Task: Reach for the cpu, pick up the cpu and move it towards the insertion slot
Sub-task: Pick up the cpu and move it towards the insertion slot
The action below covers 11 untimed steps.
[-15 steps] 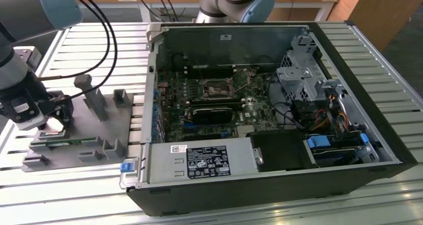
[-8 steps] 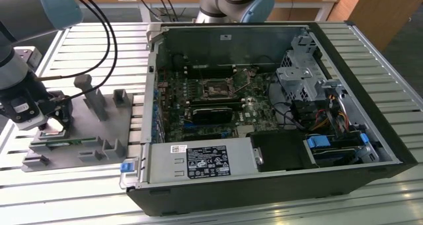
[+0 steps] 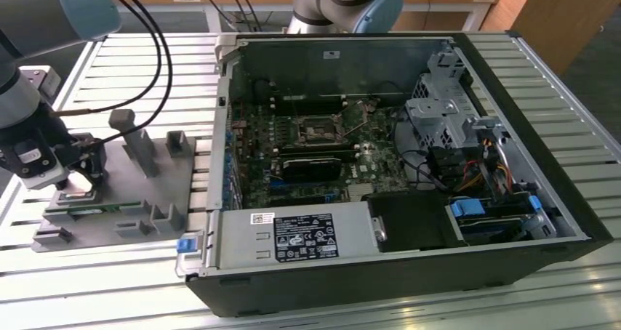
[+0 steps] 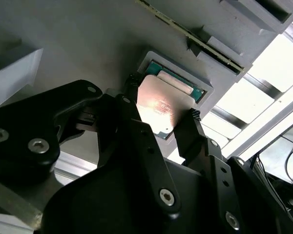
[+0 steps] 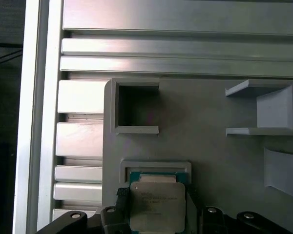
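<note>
The cpu (image 5: 156, 207), a flat square chip with a silvery top and green rim, sits at a shallow square pocket of the grey fixture plate (image 5: 210, 161). My gripper (image 5: 157, 201) has a black finger (image 4: 130, 100) pressed against each of two opposite edges of the cpu (image 4: 161, 105). In the exterior view my gripper (image 3: 78, 188) stands low over the fixture plate (image 3: 145, 195) at the exterior view's left. The insertion slot (image 3: 315, 130), a metal-framed socket with a dark centre, lies on the motherboard inside the open computer case, well off toward the exterior view's right.
Grey upright blocks (image 3: 136, 145) rise from the fixture plate close to my gripper. The case wall (image 3: 221, 126) stands between fixture and motherboard. A black card (image 3: 310, 168) lies just in front of the socket. A second arm's base (image 3: 345, 3) stands behind the case. Cables (image 3: 145, 32) hang over the slatted table.
</note>
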Tool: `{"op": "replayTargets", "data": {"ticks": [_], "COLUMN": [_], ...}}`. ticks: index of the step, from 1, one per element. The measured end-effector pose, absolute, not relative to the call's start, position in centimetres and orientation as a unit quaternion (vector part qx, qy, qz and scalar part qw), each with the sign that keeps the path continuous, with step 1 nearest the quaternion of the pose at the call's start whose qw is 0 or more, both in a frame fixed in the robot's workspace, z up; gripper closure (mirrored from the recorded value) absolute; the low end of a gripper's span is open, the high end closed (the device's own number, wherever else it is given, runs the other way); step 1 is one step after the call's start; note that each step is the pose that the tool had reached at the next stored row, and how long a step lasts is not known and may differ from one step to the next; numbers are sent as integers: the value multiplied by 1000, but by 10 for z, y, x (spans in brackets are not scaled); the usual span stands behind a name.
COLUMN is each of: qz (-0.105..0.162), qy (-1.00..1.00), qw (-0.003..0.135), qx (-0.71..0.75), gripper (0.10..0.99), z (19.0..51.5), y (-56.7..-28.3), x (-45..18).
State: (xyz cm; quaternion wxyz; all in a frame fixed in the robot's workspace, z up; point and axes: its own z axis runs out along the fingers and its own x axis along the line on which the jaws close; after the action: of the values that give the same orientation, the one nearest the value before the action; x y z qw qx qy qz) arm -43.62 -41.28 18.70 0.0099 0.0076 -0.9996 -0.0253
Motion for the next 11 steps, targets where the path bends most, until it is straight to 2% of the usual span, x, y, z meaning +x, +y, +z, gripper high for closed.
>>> {"op": "replayTargets", "data": {"ticks": [11], "qz": [-25], "qy": [-1000], "qw": [10], "qx": [8], "gripper": [545], "z": [190], "y": [-413], "x": [-436]}}
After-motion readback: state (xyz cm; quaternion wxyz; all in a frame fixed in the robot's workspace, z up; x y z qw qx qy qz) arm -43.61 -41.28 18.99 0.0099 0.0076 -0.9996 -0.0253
